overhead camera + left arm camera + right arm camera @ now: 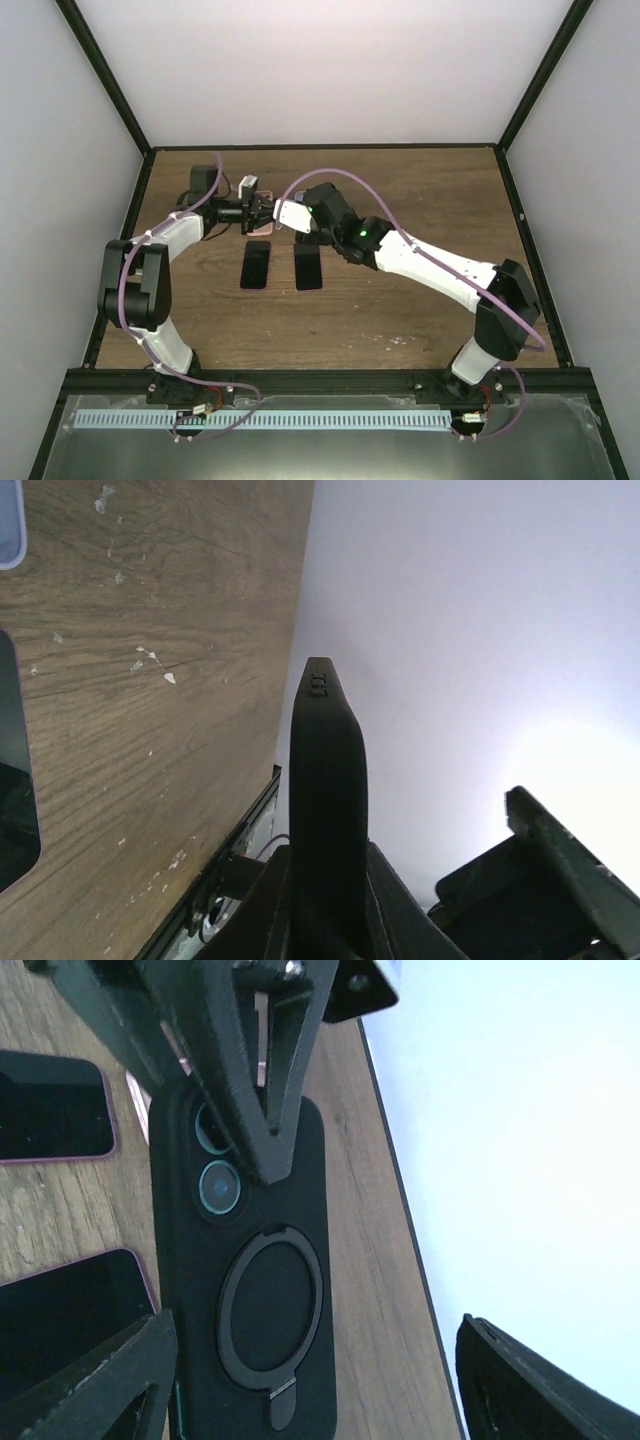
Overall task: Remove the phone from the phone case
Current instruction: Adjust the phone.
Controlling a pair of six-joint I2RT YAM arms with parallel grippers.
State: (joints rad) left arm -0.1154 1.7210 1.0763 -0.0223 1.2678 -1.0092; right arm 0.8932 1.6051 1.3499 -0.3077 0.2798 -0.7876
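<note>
A black phone case (245,1280) with a ring stand and two teal camera lenses shows its back in the right wrist view. It is held above the table. My left gripper (330,905) is shut on it, with the case (328,780) edge-on between its fingers. One left finger (250,1060) crosses the case's camera end. My right gripper (318,1330) is open, its jaws wide apart on either side of the case, which lies close to its left finger (100,1380). In the top view both grippers meet at the back of the table, left (260,211) and right (287,215).
Two dark phones lie face up side by side on the wooden table (420,190), the left one (256,266) and the right one (307,267), just in front of the grippers. Both also show in the right wrist view (50,1105) (70,1310). Black frame rails edge the table.
</note>
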